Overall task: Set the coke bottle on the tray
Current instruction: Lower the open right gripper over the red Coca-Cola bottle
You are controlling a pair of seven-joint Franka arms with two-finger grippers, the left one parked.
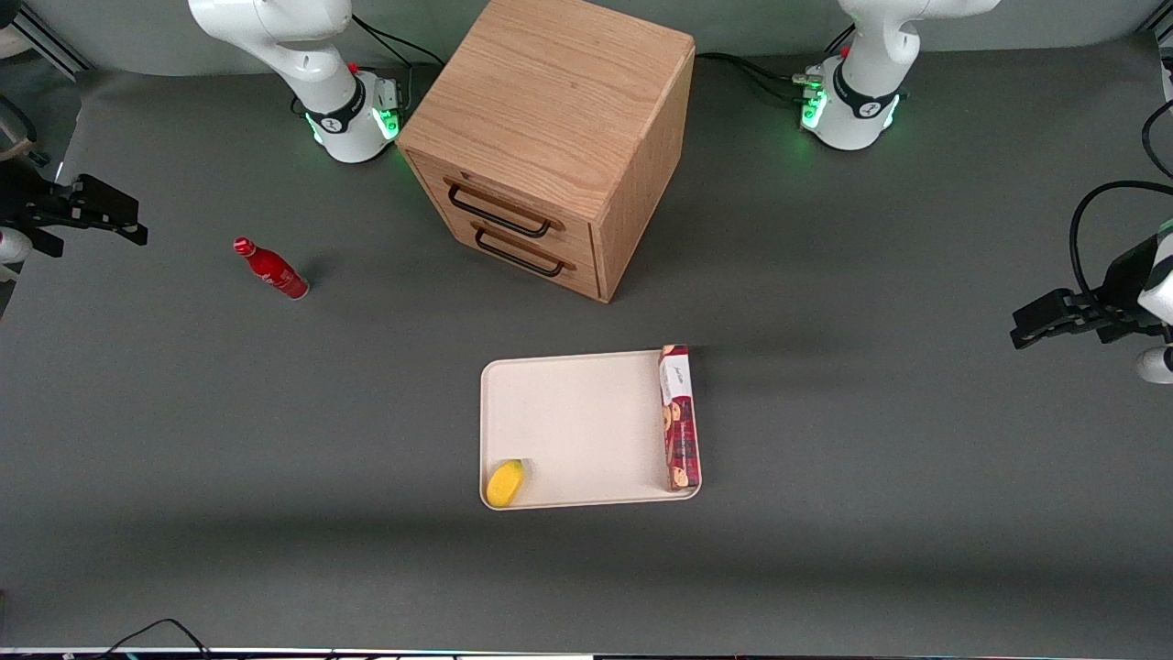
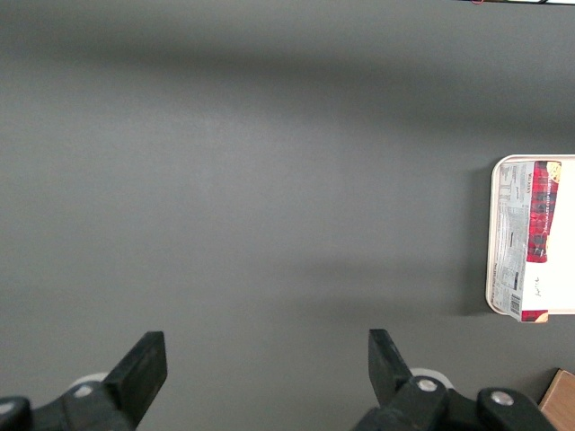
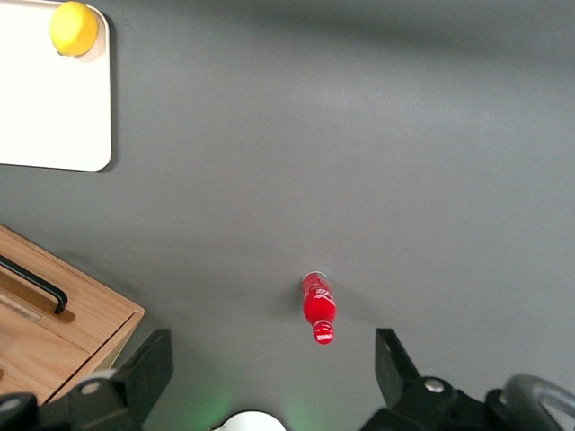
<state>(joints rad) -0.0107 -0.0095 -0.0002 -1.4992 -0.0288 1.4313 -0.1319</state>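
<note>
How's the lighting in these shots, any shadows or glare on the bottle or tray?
Front view: even light; soft shadow bands cross the table; the coke bottle, standing near the open gripper, casts a faint shadow. Right wrist view: the tray looks washed-out bright, and a green glow tints the table. Left wrist view: broad soft shadows, no glare.

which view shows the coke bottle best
The front view: the coke bottle stands whole on the table, far from the tray, with the gripper off toward the working arm's end, jaws open. The right wrist view sees it from above, foreshortened. The left wrist view misses it.
</note>
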